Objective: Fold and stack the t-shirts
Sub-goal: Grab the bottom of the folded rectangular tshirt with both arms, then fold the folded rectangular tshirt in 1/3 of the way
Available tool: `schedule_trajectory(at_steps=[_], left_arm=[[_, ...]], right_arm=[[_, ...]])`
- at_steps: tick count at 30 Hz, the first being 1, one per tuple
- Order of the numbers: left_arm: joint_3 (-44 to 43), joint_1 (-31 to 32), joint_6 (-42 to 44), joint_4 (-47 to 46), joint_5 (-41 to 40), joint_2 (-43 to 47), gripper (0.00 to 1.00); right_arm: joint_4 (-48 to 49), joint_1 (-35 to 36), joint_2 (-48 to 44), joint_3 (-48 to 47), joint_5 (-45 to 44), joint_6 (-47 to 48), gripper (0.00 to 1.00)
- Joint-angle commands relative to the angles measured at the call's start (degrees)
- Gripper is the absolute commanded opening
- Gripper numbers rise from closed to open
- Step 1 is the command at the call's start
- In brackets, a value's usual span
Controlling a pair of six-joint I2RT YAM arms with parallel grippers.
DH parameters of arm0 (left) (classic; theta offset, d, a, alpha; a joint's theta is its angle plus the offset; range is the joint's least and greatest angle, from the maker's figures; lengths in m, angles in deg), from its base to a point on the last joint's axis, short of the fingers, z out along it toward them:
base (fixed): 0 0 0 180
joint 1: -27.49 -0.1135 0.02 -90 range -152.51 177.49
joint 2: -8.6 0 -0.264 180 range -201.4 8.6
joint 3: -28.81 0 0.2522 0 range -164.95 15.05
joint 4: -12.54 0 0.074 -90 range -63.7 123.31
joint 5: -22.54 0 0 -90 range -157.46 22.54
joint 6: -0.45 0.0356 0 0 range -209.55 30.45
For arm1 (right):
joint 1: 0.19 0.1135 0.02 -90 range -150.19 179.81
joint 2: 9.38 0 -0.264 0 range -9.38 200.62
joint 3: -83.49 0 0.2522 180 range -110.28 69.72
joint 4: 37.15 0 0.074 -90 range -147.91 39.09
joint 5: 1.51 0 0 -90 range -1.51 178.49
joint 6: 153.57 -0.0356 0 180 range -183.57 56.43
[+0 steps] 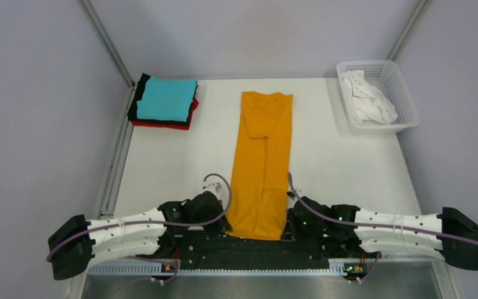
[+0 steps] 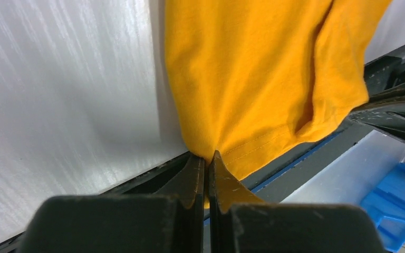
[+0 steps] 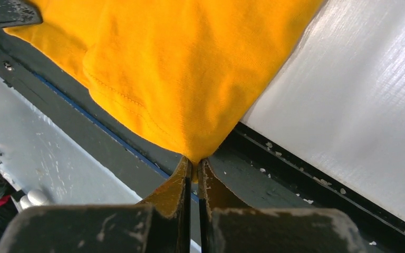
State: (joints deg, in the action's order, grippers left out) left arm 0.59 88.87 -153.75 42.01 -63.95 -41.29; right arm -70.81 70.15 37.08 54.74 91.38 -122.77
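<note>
1. At far left on the tabletop, a folded stack lies done.
2. Centred, the orange-yellow t-shirt is a long strip; left pincer and right pincer clamp its near corners.
3. A white t-shirt waits in the basket.

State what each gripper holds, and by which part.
Both hold the orange-yellow t-shirt: left gripper on the near hem's left corner, right gripper on its right corner.

A white mesh basket stood at the far right corner of the white table, close beside the grey wall.
</note>
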Motion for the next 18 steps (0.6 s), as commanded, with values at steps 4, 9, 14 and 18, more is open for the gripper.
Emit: schedule_trajectory(at_steps=[4,9,14,18], left_arm=[[-4.30,0.22,3.78,-4.61,-7.02,2.53,0.00],[-12.12,-0.97,7.82,-1.07,-16.14,-1.61,0.00],[-16.01,-6.75,10.73,-9.57,-16.09,-8.41,0.00],[-21.69,-15.30,13.47,-13.81,-9.99,-17.52,0.00]], right_arm=[[-2.58,0.54,-0.47,-5.16,-7.08,1.94,0.00],[-2.05,-1.80,3.41,-11.07,-14.70,6.54,0.00],[3.29,-8.53,7.99,-14.44,-17.50,10.99,0.00],[5.82,-12.77,11.19,-19.20,-20.72,16.16,0.00]])
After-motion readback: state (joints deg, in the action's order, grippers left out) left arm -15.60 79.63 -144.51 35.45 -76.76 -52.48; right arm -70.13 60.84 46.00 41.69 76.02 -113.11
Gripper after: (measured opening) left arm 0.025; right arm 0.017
